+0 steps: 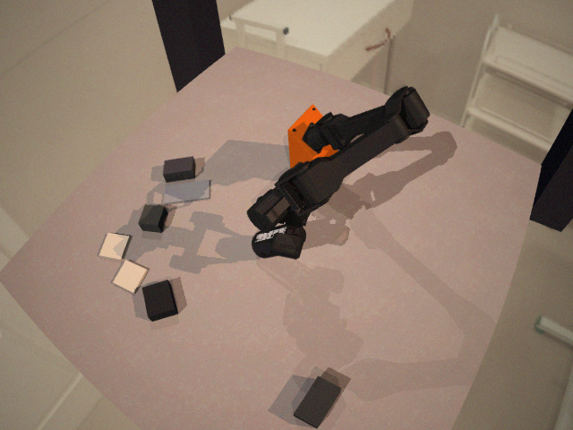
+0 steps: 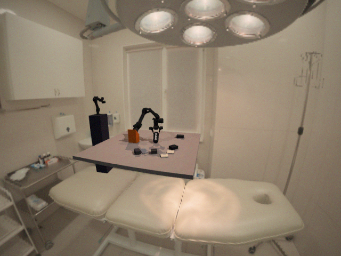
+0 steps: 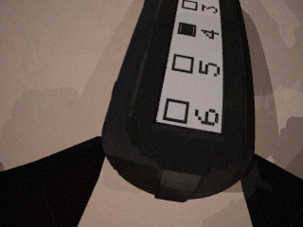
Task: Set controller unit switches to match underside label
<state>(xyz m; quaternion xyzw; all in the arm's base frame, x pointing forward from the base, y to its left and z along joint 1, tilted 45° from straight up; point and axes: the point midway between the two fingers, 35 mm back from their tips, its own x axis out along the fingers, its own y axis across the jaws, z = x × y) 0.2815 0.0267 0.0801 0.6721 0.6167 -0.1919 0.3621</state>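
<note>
The dark grey controller unit (image 1: pixel 269 242) (image 2: pixel 155 137) (image 3: pixel 142 89) is held on end above the middle of the bench (image 1: pixel 393 287), its underside turned to the wrist camera. Its white label shows squares 6, 5 and 3 empty and square 4 filled. Squares 2 and 1 are out of the wrist camera's view. The switches are hidden. My gripper (image 1: pixel 286 225) (image 2: pixel 155 130) (image 3: pixel 176 153) points down and is shut on the near end of the unit, with a finger on each side.
An orange block (image 1: pixel 299 144) (image 2: pixel 133 136) stands by the arm's base. To the left lie dark blocks (image 1: pixel 179 168) (image 1: pixel 153 218) (image 1: pixel 159 299), two pale tiles (image 1: pixel 115 245) (image 1: pixel 130 275) and a grey plate (image 1: pixel 186 191). Another dark block (image 1: pixel 318 400) lies near the front edge.
</note>
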